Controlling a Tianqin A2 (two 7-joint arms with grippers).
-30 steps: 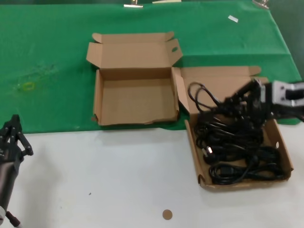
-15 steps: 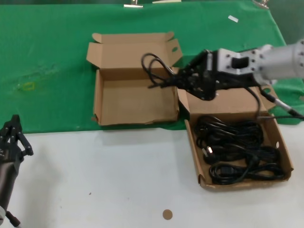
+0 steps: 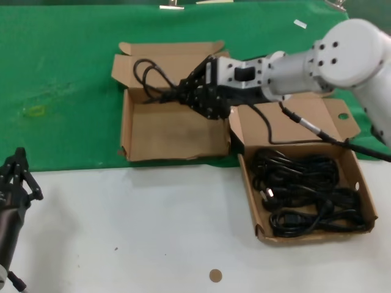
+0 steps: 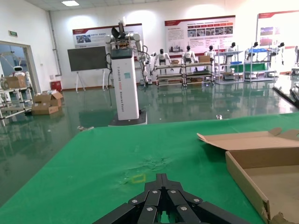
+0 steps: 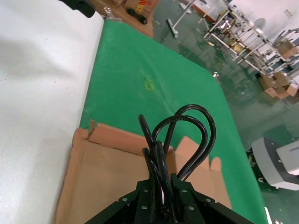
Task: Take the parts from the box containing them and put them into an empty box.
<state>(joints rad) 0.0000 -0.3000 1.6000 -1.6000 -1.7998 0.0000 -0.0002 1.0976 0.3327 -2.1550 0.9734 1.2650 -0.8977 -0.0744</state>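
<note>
Right hand (image 3: 183, 96) is clamped on a cable bundle (image 3: 149, 78) above the empty box (image 3: 131, 131), inside its walls; left hand (image 3: 15, 177) is parked, closed, at the counter (image 3: 134, 226) edge.

The white pillar (image 4: 125, 84) bears vertical lettering, possibly "TIANQIN".

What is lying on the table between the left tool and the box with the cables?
In the head view, a small round brown disc lies on the white table between the left tool and the cable box.
</note>
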